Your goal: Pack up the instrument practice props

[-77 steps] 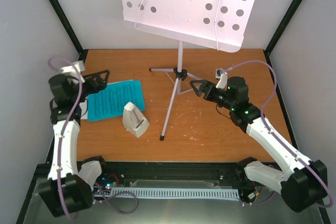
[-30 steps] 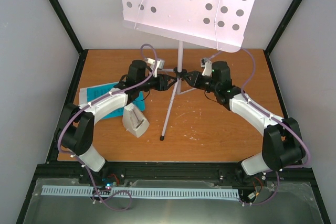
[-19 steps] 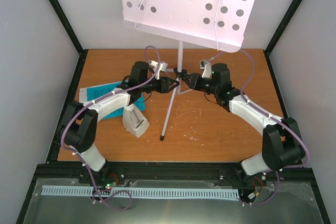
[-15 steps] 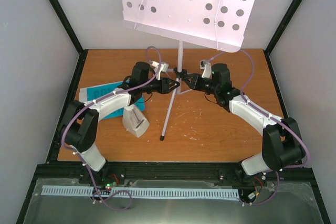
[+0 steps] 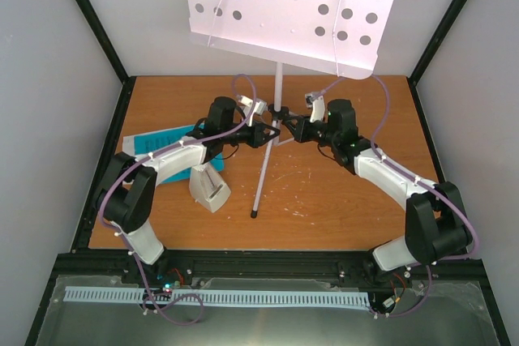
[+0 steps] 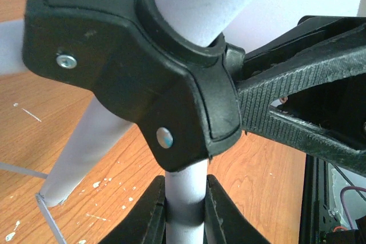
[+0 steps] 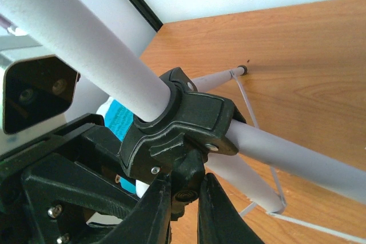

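Two grippers met at the music stand (image 5: 284, 6) in the overhead view, both just under its black hub (image 5: 278, 111). The left gripper (image 5: 266, 133) came in from the hub's left and the right gripper (image 5: 293, 129) from its right, tips nearly touching. The stand's perforated desk rose above the hub toward the back wall, and one thin leg ran from the hub toward the arms' bases. The blue sheet music (image 5: 146, 143) lay flat on the table (image 5: 340, 192) well left of the hub, partly under the left arm. The white metronome (image 5: 208, 186) stood left of the hub and nearer the bases, apart from the stand's legs.

In the left wrist view, the left gripper (image 6: 184, 210) had its fingers (image 6: 151, 212) drawn narrow around the white post directly beneath the hub (image 6: 143, 67), pressing it from both sides. The right gripper's ribbed fingers (image 6: 286, 107) butted against the hub's right face.

In the right wrist view, the right gripper (image 7: 184, 198) was pinched tight on the black stub under the hub (image 7: 183, 118) — no gap showed beside it. A strip of the sheet music (image 7: 117, 118) showed left of the hub.
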Motion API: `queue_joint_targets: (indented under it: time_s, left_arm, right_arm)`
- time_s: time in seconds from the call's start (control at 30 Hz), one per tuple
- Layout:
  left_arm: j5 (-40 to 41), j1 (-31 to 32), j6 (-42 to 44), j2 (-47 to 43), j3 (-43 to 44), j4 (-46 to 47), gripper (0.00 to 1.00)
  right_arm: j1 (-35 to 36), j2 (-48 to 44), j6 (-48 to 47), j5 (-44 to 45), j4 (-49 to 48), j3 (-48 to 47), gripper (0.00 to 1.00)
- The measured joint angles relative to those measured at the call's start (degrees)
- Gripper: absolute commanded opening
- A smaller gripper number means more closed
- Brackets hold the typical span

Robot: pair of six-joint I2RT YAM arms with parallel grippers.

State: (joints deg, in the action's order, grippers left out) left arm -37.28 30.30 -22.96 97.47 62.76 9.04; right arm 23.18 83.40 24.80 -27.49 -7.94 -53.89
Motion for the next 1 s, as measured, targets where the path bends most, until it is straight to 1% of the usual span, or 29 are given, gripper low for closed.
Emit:
queue_joint_targets:
  time_s: [0.13, 0.27, 0.53, 0.63, 0.7, 0.77, 0.8, 0.87, 0.9, 0.93, 1.0]
  left_arm:
    - [0.0, 0.2, 0.1, 0.0, 0.0, 0.0, 0.00]
    - [-0.2, 0.5, 0.2, 0.0, 0.0, 0.0, 0.00]
    - [-0.4, 0.5, 0.2, 0.0, 0.0, 0.0, 0.00]
    - [-0.2, 0.5, 0.1, 0.0, 0.0, 0.1, 0.00]
    - [0.0, 0.5, 0.0, 0.0, -0.1, 0.3, 0.00]
    - [0.2, 0.5, -0.1, 0.0, -0.2, 0.4, 0.00]
    - [0.3, 0.5, -0.1, 0.0, -0.2, 0.5, 0.00]
    - [0.3, 0.5, -0.2, 0.0, -0.2, 0.6, 0.00]
    - [0.3, 0.5, -0.2, -0.1, -0.3, 0.7, 0.00]
    - [0.3, 0.5, -0.2, -0.1, -0.4, 0.7, 0.00]
    - [0.3, 0.5, -0.2, -0.2, -0.5, 0.7, 0.01]
  right_arm:
    - [0.2, -1.0, -7.9, 1.3, -0.9, 1.4, 0.03]
    - [1.7, -3.0, -20.0, 5.7, -0.3, 2.7, 0.03]
    - [7.5, -3.6, -47.5, 22.0, 1.2, 2.2, 0.03]
    - [9.5, -3.4, -56.0, 27.7, 0.6, 2.2, 0.03]
    - [10.7, -3.0, -61.5, 31.1, -0.1, 2.2, 0.05]
    - [11.4, -2.7, -65.0, 33.2, -0.9, 2.2, 0.10]
    - [11.6, -2.6, -66.1, 33.7, -1.0, 2.2, 0.15]
    - [11.8, -2.7, -66.5, 34.0, -0.9, 2.1, 0.34]
    - [11.8, -2.9, -65.8, 34.0, -0.3, 1.9, 0.46]
    - [11.7, -3.5, -64.6, 33.9, 0.9, 1.9, 0.54]
    - [11.4, -5.8, -61.2, 32.6, 3.1, 2.0, 0.67]
